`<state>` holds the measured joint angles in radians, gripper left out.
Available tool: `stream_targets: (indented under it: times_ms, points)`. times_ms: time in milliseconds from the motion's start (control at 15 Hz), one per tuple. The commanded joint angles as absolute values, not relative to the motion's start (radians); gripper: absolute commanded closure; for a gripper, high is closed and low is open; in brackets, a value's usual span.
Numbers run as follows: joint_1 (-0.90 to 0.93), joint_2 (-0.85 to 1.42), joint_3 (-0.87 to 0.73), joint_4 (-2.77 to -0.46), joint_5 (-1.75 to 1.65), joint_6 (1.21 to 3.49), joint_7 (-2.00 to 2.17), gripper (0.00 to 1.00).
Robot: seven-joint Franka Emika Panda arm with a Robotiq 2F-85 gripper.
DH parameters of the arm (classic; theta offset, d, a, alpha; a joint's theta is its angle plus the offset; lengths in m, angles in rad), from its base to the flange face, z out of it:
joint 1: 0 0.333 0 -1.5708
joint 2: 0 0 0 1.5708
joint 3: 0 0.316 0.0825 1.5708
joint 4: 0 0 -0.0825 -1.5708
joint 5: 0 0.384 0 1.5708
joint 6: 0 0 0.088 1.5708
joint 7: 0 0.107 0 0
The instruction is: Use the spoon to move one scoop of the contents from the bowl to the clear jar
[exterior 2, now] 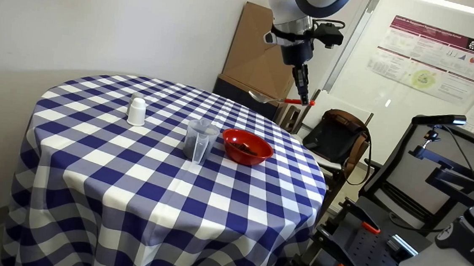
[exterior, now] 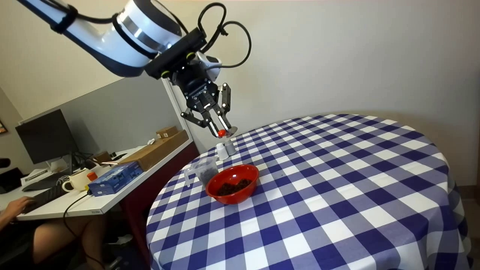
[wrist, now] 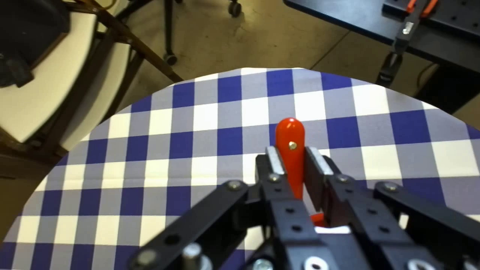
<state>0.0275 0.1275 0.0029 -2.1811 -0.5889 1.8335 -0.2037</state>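
Spoon (exterior 2: 293, 101) is in the claw (wrist: 294, 167), which is pinched narrow on the handle (wrist: 290, 161) & holds nothing else that shows. Both hang up high, apart from bowl & jar, touching neither.

Progress, my read: pick-up done, scoop prob. not yet taken. Contents (exterior: 227, 188), dark brown bits, sit in the bowl (exterior: 234, 198) below the claw, & I can't make out any on the scoop end (exterior 2: 258, 97) (small in view, so can't swear to it). Left, if so: down to bowl, one load, over to clear jar (exterior 2: 197, 142), tip in. Jar's lower part looks dark; can't tell if that's bits inside or stuff seen thru it, so a finished scoop isn't ruled out.

Looks: spoon is slim, approx. level. Handle glossy red-orange w/ rounded butt poking out past the claw on one side, small pale dot on it (hole or rivet, unclear); thin metal neck & silvery scoop end stick out the other.

Outward: bowl bright red, round, shallow. Jar see-thru w/ a handle, just beside bowl; in an exterior view it's further from the claw than the bowl is. Beyond: white shaker (exterior 2: 136, 113) & grey shaker (exterior: 230, 147), close together. All on the cloth-covered worktop (exterior: 337, 161), below claw height.
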Motion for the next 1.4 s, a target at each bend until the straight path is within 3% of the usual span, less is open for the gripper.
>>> stream_targets:
  times_ms: [0,1333]
  points:
    - [0.064,0.143,0.024,-2.211,-0.771,1.816,-0.094,0.9]
    - [0.141,0.386,0.09,-2.201,-1.027,1.675,-0.004,0.9]
